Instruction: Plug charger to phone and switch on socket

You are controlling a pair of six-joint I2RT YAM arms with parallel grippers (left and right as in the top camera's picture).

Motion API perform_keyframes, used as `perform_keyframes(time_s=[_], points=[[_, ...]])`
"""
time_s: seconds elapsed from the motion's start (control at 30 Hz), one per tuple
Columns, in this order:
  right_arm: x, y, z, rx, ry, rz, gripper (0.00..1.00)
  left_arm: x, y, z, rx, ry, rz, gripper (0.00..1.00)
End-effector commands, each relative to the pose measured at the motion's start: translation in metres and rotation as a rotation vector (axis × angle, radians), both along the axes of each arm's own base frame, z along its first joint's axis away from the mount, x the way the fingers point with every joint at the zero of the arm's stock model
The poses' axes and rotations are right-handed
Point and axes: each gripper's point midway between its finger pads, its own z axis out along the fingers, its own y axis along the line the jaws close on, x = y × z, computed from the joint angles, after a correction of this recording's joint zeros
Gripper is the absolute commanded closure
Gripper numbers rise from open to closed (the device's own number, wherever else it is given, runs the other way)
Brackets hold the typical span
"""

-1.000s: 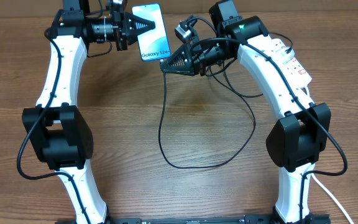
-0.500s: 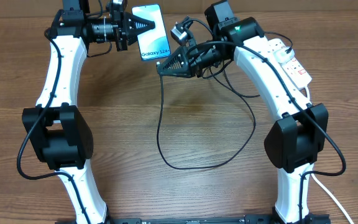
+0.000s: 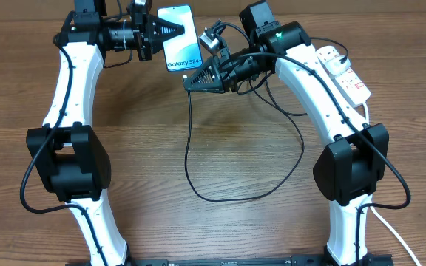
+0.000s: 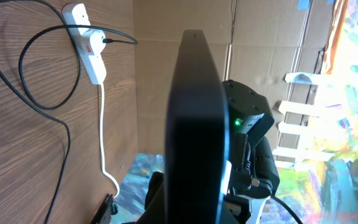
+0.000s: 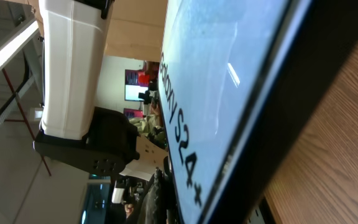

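My left gripper (image 3: 173, 31) is shut on the phone (image 3: 182, 37) at the back of the table and holds it up, its light-blue screen with "Galaxy S24" text facing the overhead camera. My right gripper (image 3: 188, 83) is shut on the free end of the charger (image 3: 186, 148), right at the phone's lower end; the connector tip is hidden. The black cable loops over the table and runs back to the socket (image 3: 343, 68) at the far right. The phone's screen fills the middle of the right wrist view (image 5: 229, 74). The left wrist view shows the phone's dark edge (image 4: 197, 124) and the socket (image 4: 89, 45).
The socket's thick white cord (image 3: 392, 230) runs off the front right of the table and shows in the left wrist view (image 4: 104, 143). The cable's loop lies across the middle of the wooden table (image 3: 139, 170). A cardboard wall stands behind (image 4: 166, 37).
My right gripper has moved left with the cable end, closer under the phone's lower end. The hanging cable shifted left with it. The left arm and phone have not moved.
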Motion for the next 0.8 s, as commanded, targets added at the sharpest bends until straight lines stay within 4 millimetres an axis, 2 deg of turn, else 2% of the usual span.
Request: perform_keyframes(time_s=[0.0, 0.3, 0.47, 0.77], points=[[0.0001, -0.0066, 0.0249, 0.029, -0.065, -0.013, 0.96, -0.0114, 0.0002, 0.0329, -0.028, -0.097, -0.031, 0.96], [0.0044, -0.0104, 0.0252, 0.026, -0.055, -0.027, 0.96, -0.0117, -0.0017, 0.0325, -0.024, -0.11, -0.034, 0.96], [-0.0011, -0.0022, 0.0259, 0.032, -0.07, -0.006, 0.96, -0.012, -0.0028, 0.0324, -0.025, -0.106, -0.036, 0.96], [-0.0005, -0.0019, 0.0261, 0.034, -0.077, -0.006, 0.96, -0.0133, -0.0063, 0.0325, -0.027, -0.095, -0.043, 0.96]])
